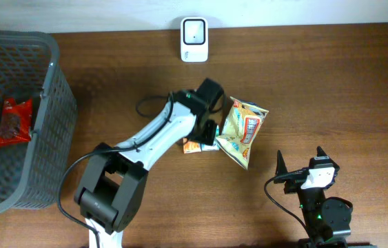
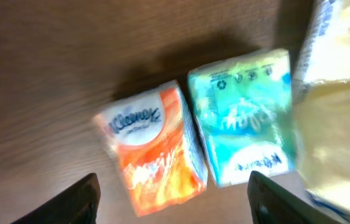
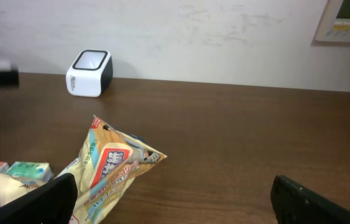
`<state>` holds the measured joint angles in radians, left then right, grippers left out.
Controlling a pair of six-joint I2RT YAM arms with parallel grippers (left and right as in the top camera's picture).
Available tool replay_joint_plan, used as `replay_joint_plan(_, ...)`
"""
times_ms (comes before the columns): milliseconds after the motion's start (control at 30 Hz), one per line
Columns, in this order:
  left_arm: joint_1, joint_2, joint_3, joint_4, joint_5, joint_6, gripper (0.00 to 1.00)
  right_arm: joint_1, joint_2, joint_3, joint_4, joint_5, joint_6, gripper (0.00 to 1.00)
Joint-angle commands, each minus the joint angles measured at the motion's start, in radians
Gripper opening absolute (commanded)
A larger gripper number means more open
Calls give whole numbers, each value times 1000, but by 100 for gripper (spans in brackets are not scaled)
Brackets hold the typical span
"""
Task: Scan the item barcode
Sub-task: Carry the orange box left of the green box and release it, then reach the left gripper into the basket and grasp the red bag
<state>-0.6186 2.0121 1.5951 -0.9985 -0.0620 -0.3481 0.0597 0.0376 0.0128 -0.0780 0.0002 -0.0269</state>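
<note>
Overhead, the crinkled yellow foil snack bag (image 1: 243,131) lies at five o'clock from the white boxy scanner (image 1: 194,29), just beside the left gripper (image 1: 209,129). In the left wrist view, its jaws are spread apart and empty over an orange tissue pack (image 2: 153,149). In the right wrist view, the right gripper (image 3: 178,202) gapes empty.

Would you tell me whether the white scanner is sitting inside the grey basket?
No, the scanner stands on the table, apart from the basket.
</note>
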Motion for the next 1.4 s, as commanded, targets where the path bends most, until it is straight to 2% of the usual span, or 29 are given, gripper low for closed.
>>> replay_joint_plan(0, 31, -65, 209, -107, -40, 5, 82, 6, -5, -7, -4, 8, 1, 98)
replay_joint_plan(67, 53, -85, 321, -172, -44, 5, 99, 6, -5, -7, -4, 8, 1, 98)
replay_joint_plan(233, 163, -153, 523, -282, -105, 5, 99, 6, -5, -7, -4, 8, 1, 98)
replay_joint_plan(367, 354, -230, 601, -326, -172, 5, 99, 6, -5, -7, -4, 9, 1, 98)
replay_joint_plan(467, 525, -275, 601, -344, -217, 5, 100, 6, -5, -7, -4, 8, 1, 98)
replay_joint_plan(500, 632, -285, 601, -367, -224, 5, 99, 6, -5, -7, -4, 9, 1, 98)
replay_joint_plan(700, 1004, -254, 576, -456, -212, 39, 99, 6, -5, -7, -4, 9, 1, 98)
replay_joint_plan(767, 1099, -236, 533, -437, -153, 51, 99, 6, -5, -7, -4, 8, 1, 98)
replay_joint_plan(933, 1214, -212, 402, -295, -87, 119, 99, 6, -5, -7, -4, 9, 1, 98)
replay_joint_plan(1033, 1225, -178, 316, -232, -77, 141, 99, 6, -5, -7, -4, 8, 1, 98)
replay_joint_plan(1200, 1222, -124, 132, -45, 15, 314, 99, 6, -5, -7, -4, 9, 1, 98)
replay_joint_plan(1300, 1222, -92, 65, 87, 14, 354, 100, 6, -5, -7, -4, 9, 1, 98)
replay_joint_plan(1367, 1222, -73, 29, 166, 14, 372, 95, 6, -5, -7, -4, 8, 1, 98)
